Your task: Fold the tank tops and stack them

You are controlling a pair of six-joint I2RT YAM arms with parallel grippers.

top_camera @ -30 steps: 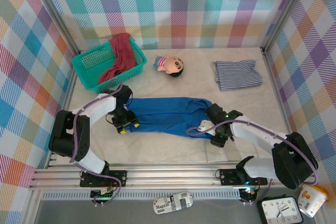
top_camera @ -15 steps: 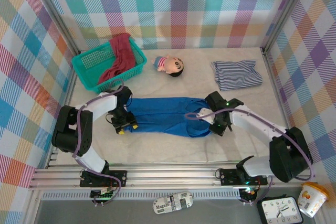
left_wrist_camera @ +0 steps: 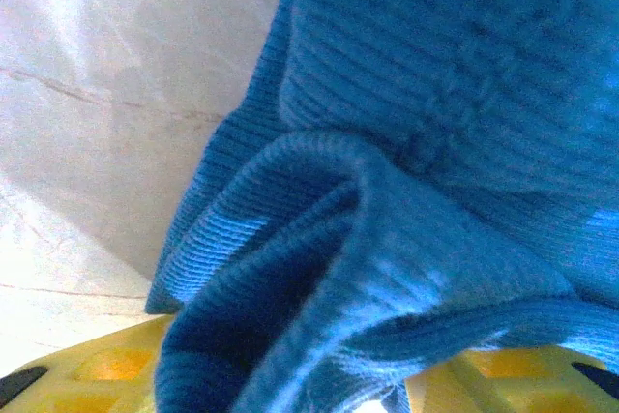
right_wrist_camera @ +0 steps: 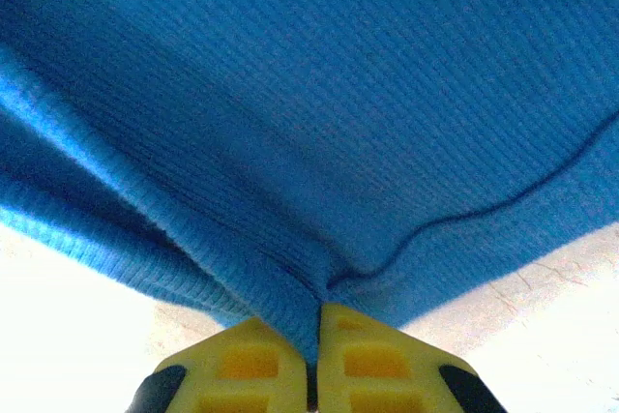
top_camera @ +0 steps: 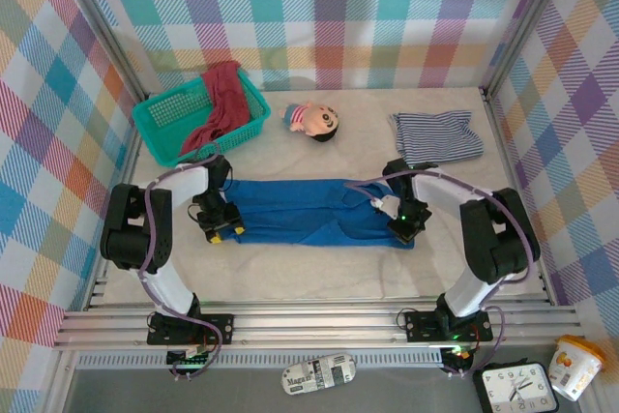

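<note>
1. Nearest, print on the cup (top_camera: 575, 367) beyond the table's (top_camera: 290, 273) near right corner cannot be read.
2. Midway, the blue tank top (top_camera: 309, 212) is spread across the table; its right end is pinched by the closed right gripper (right_wrist_camera: 314, 336), and a left-end fold is straddled by the parted left gripper (top_camera: 224, 229).
3. Farthest, the striped tank top (top_camera: 437, 137) is laid by the far right corner, and the dark red tank top (top_camera: 221, 103) is draped over the basket (top_camera: 164, 118) at the far left.
</note>
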